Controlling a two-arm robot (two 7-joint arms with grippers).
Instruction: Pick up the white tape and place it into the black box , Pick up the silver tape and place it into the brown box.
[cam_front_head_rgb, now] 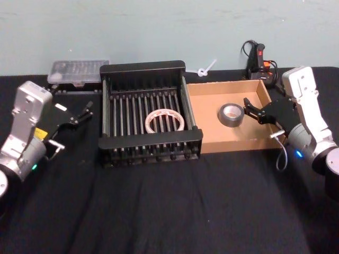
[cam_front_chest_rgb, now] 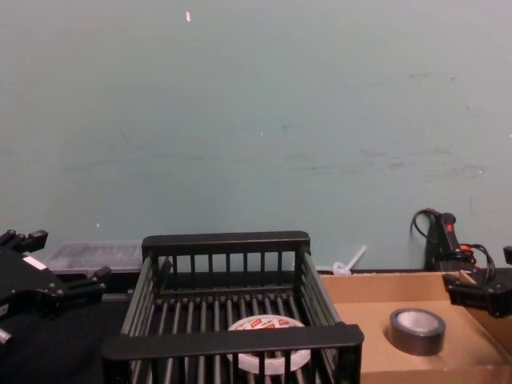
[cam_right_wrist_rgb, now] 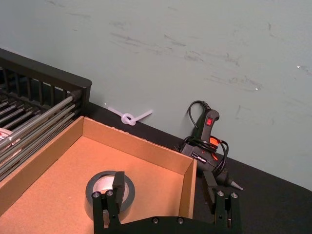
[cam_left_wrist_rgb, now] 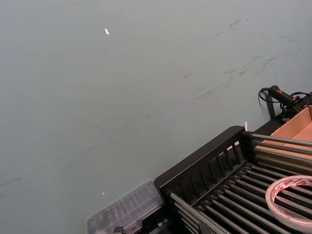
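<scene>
Right gripper [cam_front_head_rgb: 250,108]: fingers spread, holding nothing, poised over the right side of the brown box [cam_front_head_rgb: 204,120], just beside the silver tape [cam_front_head_rgb: 231,115].
Left gripper [cam_front_head_rgb: 85,112]: fingers apart, empty, over the table left of the black box [cam_front_head_rgb: 143,67], clear of its rim.
Silver tape: lies flat on the brown box's floor, apart from the walls.
White tape [cam_front_head_rgb: 164,120]: lies flat on the barred bottom of the black box.
Step in hand: both placements look finished; release is done.
Next move: lift the right gripper clear without nudging the roll or the cardboard wall.
</scene>
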